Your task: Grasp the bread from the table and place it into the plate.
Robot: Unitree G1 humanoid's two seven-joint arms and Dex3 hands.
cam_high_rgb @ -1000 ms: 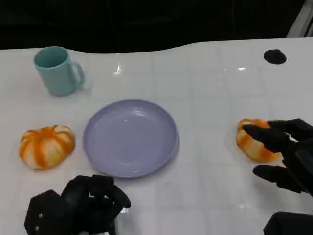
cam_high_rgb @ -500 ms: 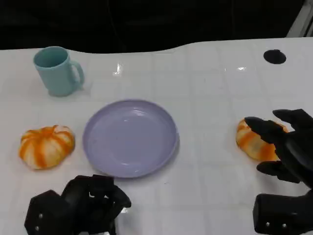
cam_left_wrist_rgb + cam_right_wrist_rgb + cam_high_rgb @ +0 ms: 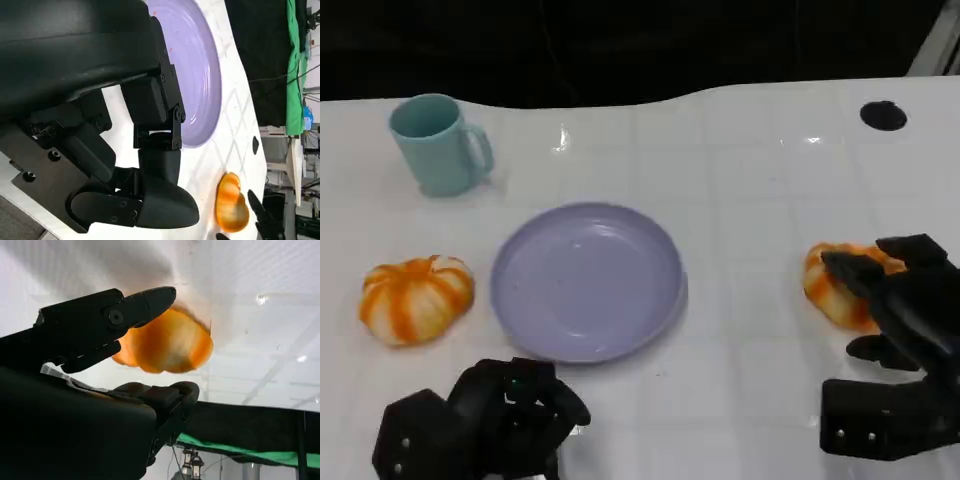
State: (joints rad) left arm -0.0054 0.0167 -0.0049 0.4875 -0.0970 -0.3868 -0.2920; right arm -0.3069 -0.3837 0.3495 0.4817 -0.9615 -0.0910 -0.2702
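The white desk (image 3: 760,180) carries everything. The lavender plate (image 3: 587,281) sits at its middle with nothing in it, unmoved over the last second. The teal mug (image 3: 438,144) stands upright at the far left, its inside showing nothing, also unmoved.

The right hand (image 3: 900,310) has come down and shifted across over the last second: its fingers (image 3: 855,268), spread a little wider than before, now stand open over the bread's near side, with the black shell lower and closer in. In the right wrist view one finger (image 3: 125,310) lies across the bread (image 3: 167,342) and another stands open below it; they do not grip it yet.

The left hand (image 3: 480,425) rests at the near left edge, fingers curled in on nothing, as before.

The bread (image 3: 830,285) lies on the desk well right of the plate, where it was. A second orange-striped bun (image 3: 416,298) lies just left of the plate.

A small black disc (image 3: 882,115) sits at the far right.
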